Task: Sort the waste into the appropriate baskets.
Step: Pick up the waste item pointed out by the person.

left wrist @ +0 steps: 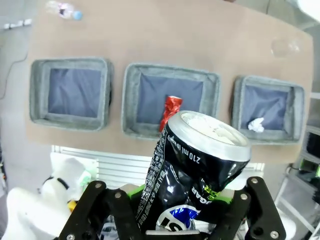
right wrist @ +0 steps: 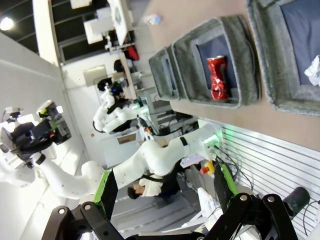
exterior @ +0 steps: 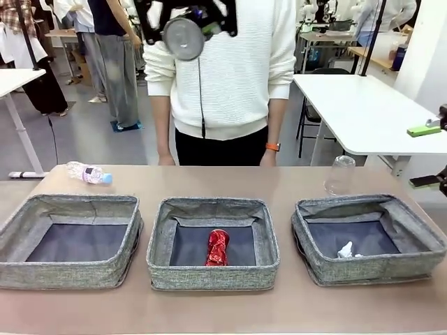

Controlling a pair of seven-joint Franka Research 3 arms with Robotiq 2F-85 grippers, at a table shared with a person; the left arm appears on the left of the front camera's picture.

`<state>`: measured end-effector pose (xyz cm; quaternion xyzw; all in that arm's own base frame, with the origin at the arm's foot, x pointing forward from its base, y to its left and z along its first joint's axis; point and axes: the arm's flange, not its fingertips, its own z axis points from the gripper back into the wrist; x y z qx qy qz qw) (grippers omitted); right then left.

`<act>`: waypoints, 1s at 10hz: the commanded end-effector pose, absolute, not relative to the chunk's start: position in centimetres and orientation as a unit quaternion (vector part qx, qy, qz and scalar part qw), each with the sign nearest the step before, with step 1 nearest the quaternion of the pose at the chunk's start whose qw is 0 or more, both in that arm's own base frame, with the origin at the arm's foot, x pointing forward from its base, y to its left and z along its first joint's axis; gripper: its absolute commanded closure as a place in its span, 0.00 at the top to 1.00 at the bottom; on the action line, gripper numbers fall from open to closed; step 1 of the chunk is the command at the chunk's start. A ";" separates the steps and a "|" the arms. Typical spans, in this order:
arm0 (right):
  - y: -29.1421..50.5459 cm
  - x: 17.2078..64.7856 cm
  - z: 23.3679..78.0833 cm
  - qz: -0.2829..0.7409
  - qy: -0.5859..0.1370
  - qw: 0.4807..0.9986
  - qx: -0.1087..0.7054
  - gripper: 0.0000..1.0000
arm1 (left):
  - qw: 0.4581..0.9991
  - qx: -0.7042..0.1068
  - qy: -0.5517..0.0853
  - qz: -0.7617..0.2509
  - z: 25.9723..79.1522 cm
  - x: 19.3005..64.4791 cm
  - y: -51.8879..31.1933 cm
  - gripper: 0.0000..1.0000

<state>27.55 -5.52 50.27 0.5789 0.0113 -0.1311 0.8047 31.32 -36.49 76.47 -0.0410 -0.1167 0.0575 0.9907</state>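
Overhead, the left gripper [left wrist: 182, 215] was closed on the crushed dark printed can [left wrist: 200, 155], its fingers pressed against the crumpled lower body and the can's silver end pointing sideways, the table [exterior: 223, 183] far below. Seen from the front, the can hung high above the far edge, in front of the person [exterior: 223, 84] standing there. Three baskets sat in a row along the near edge. The left basket [exterior: 14, 244] held nothing that could be seen. The dented red can [exterior: 217, 248] lay in the middle basket [exterior: 209, 276]. The crumpled white paper wad [exterior: 346, 250] rested in the right basket [exterior: 370, 269]. The clear plastic bottle [exterior: 87, 172] lay on its side near the far left corner, and the clear plastic cup [exterior: 340, 174] stood upside down towards the far right corner. The right gripper [right wrist: 165, 195] was spread wide with nothing between its green pads, off beyond the table's edge.
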 end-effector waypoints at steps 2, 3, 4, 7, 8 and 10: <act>-5.4 27.9 50.4 -0.126 0.001 0.804 0.582 1.00 | 0.991 -0.041 -0.117 0.057 76.5 31.3 -36.5 0.00; -5.4 27.9 50.4 -0.126 0.001 0.804 0.582 1.00 | 0.991 -0.041 -0.117 0.057 76.5 31.3 -36.5 0.00; -5.4 27.9 50.4 -0.126 0.001 0.804 0.582 1.00 | 0.991 -0.041 -0.117 0.057 76.5 31.3 -36.5 0.00; -5.4 27.9 50.4 -0.126 0.001 0.804 0.582 1.00 | 0.991 -0.041 -0.117 0.057 76.5 31.3 -36.5 0.00; -5.4 27.9 50.4 -0.126 0.001 0.804 0.582 1.00 | 0.991 -0.041 -0.117 0.057 76.5 31.3 -36.5 0.00; -5.4 27.9 50.4 -0.126 0.001 0.804 0.582 1.00 | 0.991 -0.041 -0.117 0.057 76.5 31.3 -36.5 0.00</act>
